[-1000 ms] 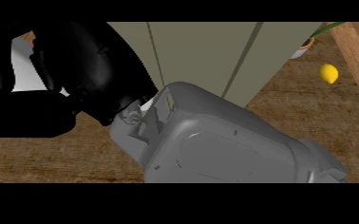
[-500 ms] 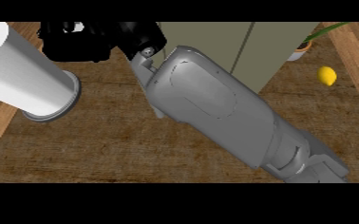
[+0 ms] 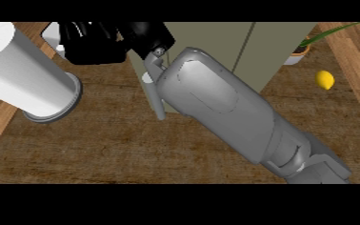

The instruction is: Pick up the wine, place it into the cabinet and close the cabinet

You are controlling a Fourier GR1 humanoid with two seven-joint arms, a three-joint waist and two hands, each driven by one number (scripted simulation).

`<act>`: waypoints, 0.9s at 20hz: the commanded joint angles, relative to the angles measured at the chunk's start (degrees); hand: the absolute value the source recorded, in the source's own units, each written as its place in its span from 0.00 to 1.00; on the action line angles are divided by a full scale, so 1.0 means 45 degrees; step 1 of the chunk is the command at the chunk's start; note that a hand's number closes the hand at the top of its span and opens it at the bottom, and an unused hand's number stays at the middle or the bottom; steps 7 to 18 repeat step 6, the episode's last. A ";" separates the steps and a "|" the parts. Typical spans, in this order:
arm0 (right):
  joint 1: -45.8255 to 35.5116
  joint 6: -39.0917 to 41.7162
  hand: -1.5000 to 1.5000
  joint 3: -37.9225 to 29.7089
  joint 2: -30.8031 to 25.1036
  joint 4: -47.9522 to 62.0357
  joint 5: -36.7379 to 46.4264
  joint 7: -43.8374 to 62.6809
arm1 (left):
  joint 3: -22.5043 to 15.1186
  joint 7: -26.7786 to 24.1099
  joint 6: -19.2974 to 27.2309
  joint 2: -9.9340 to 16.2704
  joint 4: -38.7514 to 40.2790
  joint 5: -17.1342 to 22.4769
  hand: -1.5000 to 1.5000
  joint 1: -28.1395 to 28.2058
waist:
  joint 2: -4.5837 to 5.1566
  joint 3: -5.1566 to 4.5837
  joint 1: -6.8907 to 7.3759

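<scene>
Since half a second ago your right forearm (image 3: pixel 225 105) has barely moved, and the black right hand (image 3: pixel 105 40) now sits at the far left edge of the view, just left of the cabinet (image 3: pixel 225 47). You cannot tell from this view whether that hand is clenched or grasping anything, and the wine is not visible. A white cylinder (image 3: pixel 35 81) lies at the left, while a lemon (image 3: pixel 324 79) and a potted plant (image 3: pixel 302 52) sit far right on the wooden counter (image 3: pixel 126 148).
</scene>
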 commanded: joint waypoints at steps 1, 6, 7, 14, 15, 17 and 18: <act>0.0774 -0.0390 1.00 -0.0656 -0.1266 0.2400 0.0412 -0.0099 | 0.0064 0.0154 0.0216 0.0074 -0.0034 0.0005 1.00 -0.0178 | 0.0953 0.0171 -0.0344; 0.1156 -0.0064 1.00 -0.0739 -0.1579 0.2272 0.0410 -0.0772 | 0.0050 0.0292 0.0369 0.0047 -0.0065 0.0142 1.00 -0.0231 | 0.0949 0.0183 -0.0407; 0.1156 -0.0064 1.00 -0.0739 -0.1579 0.2272 0.0410 -0.0772 | 0.0050 0.0292 0.0369 0.0047 -0.0065 0.0142 1.00 -0.0231 | 0.0949 0.0183 -0.0407; 0.1156 -0.0064 1.00 -0.0739 -0.1579 0.2272 0.0410 -0.0772 | 0.0050 0.0292 0.0369 0.0047 -0.0065 0.0142 1.00 -0.0231 | 0.0949 0.0183 -0.0407; 0.1156 -0.0064 1.00 -0.0739 -0.1579 0.2272 0.0410 -0.0772 | 0.0050 0.0292 0.0369 0.0047 -0.0065 0.0142 1.00 -0.0231 | 0.0949 0.0183 -0.0407; 0.1156 -0.0064 1.00 -0.0739 -0.1579 0.2272 0.0410 -0.0772 | 0.0050 0.0292 0.0369 0.0047 -0.0065 0.0142 1.00 -0.0231 | 0.0949 0.0183 -0.0407; 0.1156 -0.0064 1.00 -0.0739 -0.1579 0.2272 0.0410 -0.0772 | 0.0050 0.0292 0.0369 0.0047 -0.0065 0.0142 1.00 -0.0231 | 0.0949 0.0183 -0.0407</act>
